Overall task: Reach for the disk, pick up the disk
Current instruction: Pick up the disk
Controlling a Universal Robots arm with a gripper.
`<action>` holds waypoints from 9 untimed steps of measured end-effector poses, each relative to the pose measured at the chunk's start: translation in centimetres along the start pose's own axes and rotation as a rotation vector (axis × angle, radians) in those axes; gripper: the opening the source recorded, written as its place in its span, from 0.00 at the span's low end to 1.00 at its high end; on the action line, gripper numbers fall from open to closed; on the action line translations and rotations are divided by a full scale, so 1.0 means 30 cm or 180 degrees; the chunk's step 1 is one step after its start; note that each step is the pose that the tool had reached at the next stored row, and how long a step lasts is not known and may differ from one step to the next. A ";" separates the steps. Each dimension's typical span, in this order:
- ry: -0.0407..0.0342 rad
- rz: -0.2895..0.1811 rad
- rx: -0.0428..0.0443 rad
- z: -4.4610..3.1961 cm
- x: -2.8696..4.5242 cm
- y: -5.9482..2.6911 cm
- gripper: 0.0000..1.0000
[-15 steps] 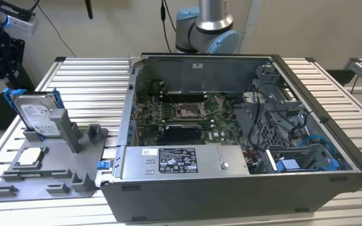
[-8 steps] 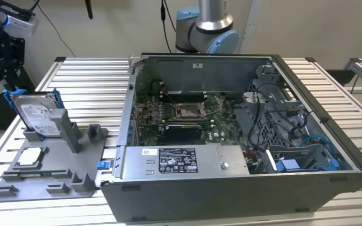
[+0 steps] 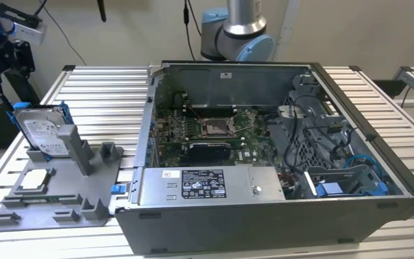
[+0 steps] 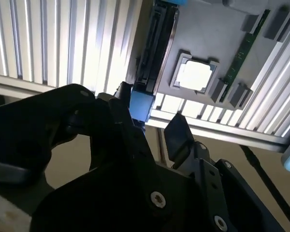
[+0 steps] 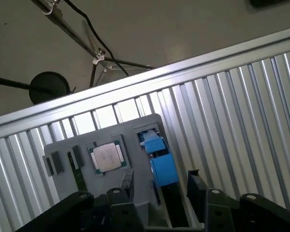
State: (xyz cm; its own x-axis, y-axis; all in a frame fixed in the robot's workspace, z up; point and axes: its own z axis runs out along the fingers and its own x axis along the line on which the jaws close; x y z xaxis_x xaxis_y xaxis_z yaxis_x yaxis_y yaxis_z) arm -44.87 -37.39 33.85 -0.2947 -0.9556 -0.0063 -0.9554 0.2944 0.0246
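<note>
The disk (image 3: 40, 131) stands on edge in a grey fixture (image 3: 63, 208) at the exterior view's left; it is silver-grey with a white label and a blue bracket. Both wrist views look down on its thin top edge and blue bracket (image 5: 160, 164) (image 4: 141, 104). My gripper (image 5: 160, 186) (image 4: 152, 121) hangs above the disk and is open. Its black fingers (image 5: 127, 186) stand to either side of the bracket and clear of it, with nothing held between them.
A square silver chip (image 5: 108, 157) (image 4: 195, 75) and a green memory stick (image 4: 244, 53) lie in the same fixture. A large open computer case (image 3: 264, 162) stands on the slatted table (image 3: 99, 91). A black tripod (image 5: 94, 58) stands on the floor past the table's edge.
</note>
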 end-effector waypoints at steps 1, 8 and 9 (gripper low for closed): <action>-0.0005 -0.0029 0.0002 0.004 0.000 0.001 1.00; -0.0032 -0.0284 0.0022 0.036 0.001 0.005 1.00; -0.0033 -0.0298 0.0023 0.043 0.000 0.006 1.00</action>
State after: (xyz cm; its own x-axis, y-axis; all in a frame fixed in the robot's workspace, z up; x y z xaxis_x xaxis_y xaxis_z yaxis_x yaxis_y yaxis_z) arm -45.06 -37.33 32.57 -0.2043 -0.9787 -0.0187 -0.9788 0.2040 0.0163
